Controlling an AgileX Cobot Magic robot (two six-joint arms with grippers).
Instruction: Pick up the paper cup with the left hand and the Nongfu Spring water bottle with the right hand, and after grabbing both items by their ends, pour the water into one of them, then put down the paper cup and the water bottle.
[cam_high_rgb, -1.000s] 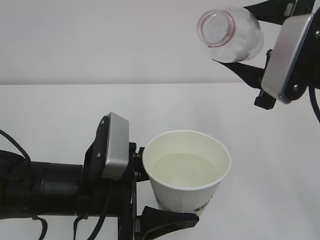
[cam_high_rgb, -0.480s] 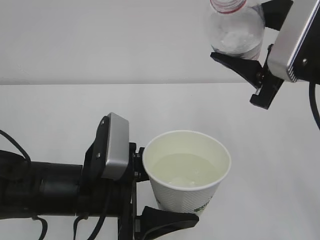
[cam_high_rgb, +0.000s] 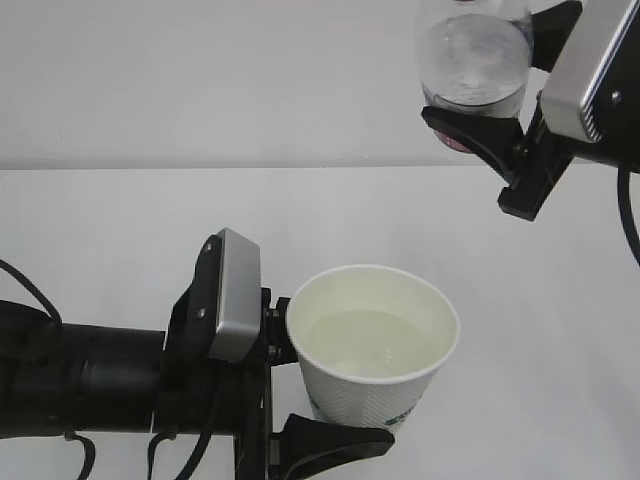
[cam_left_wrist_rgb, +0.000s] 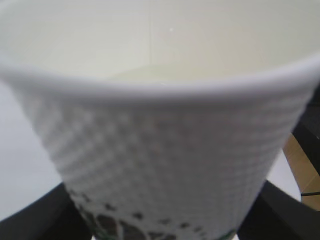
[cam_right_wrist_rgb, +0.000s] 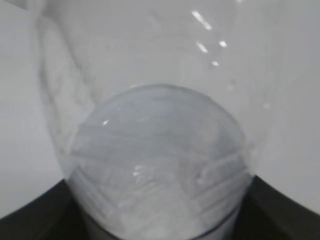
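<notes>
Paper cup (cam_high_rgb: 374, 352), small, white and tapered, with a dark green logo band low on its side, sits in the lower middle of the exterior view, pinched by my left pincer (cam_high_rgb: 295, 385). That pincer belongs to my black left arm with its grey rectangular plate (cam_high_rgb: 232, 295), which comes in from the lower left of the frame. One black finger (cam_high_rgb: 330, 440) wraps under the cup's near side, while the other is hidden behind it. Clear water (cam_high_rgb: 372, 340) lies in the cup, well below the rim. In my left wrist view the cup's dimpled white wall (cam_left_wrist_rgb: 165, 150) fills the frame, with black fingers at the lower corners on either side.

Beneath the cup spreads the plain white table (cam_high_rgb: 120, 220).

In the upper right of the exterior view, my right pincer (cam_high_rgb: 480, 125) pinches the clear plastic water bottle (cam_high_rgb: 472, 55) near its base, black fingers on both sides. The bottle stands roughly upright, its top cut off by the frame's upper edge. A thin red line shows at its lower edge. In my right wrist view the bottle's rounded clear body (cam_right_wrist_rgb: 160, 165) fills the frame between dark fingers at the bottom corners.
</notes>
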